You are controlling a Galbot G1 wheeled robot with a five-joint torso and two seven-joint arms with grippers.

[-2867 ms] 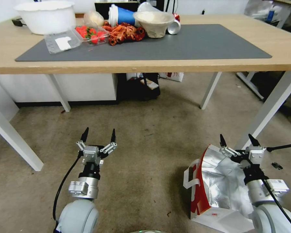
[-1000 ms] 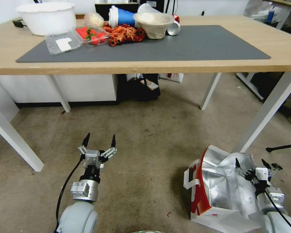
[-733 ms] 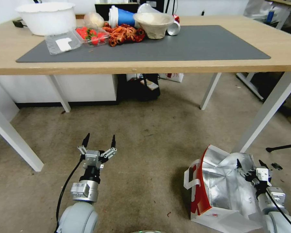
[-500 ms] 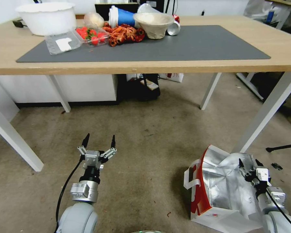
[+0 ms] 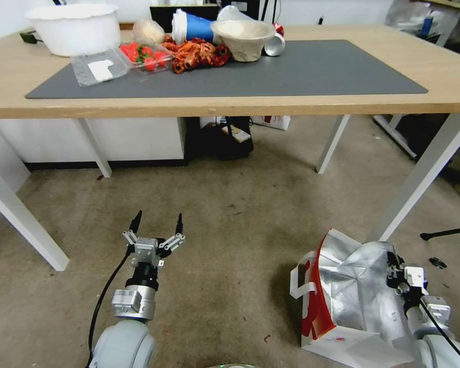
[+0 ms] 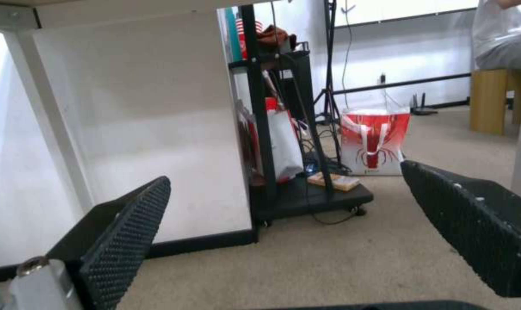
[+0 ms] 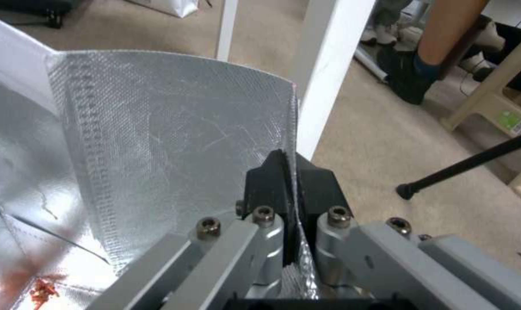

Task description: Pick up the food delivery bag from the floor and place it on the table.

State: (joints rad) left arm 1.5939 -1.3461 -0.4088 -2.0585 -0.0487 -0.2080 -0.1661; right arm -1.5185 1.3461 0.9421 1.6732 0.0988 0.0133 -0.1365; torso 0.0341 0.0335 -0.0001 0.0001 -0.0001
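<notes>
Right gripper point(image 5: 393, 261) is low on the food delivery bag point(image 5: 350, 301), fingers pinched tight on the bag's foil wall at its rim. The right wrist view confirms it: both black pads point(image 7: 272, 183) are pressed together with the silver sheet caught between them. From the head view alone the fingertips are buried in the foil, so that grip is hard to read there.

Bag sits on the floor point(image 5: 230, 245), beside the table's point(image 5: 240, 105) near right leg and on the robot's side of it, not under the top. It is upright, mouth gaping, silver lining crumpled and bulging toward the right gripper. A red side panel with a white strap handle faces away from the leg. The bottom white panel carries a small red mark. The right wrist view also shows small reddish scraps down inside the lining, plus a person's leg and shoe past the table leg, touching nothing.

Left gripper point(image 5: 156, 223) hangs over bare carpet, well away from the bag, fingers spread wide, holding nothing. The left wrist view looks out under the table between those two textured pads point(image 6: 125, 234): a black cart, and a second red-and-white bag point(image 6: 375, 142) standing farther back on the carpet.

Tabletop: dark grey mat point(image 5: 301, 66), with a white tub point(image 5: 74, 28), strawberries and cups bunched at its far left end.
</notes>
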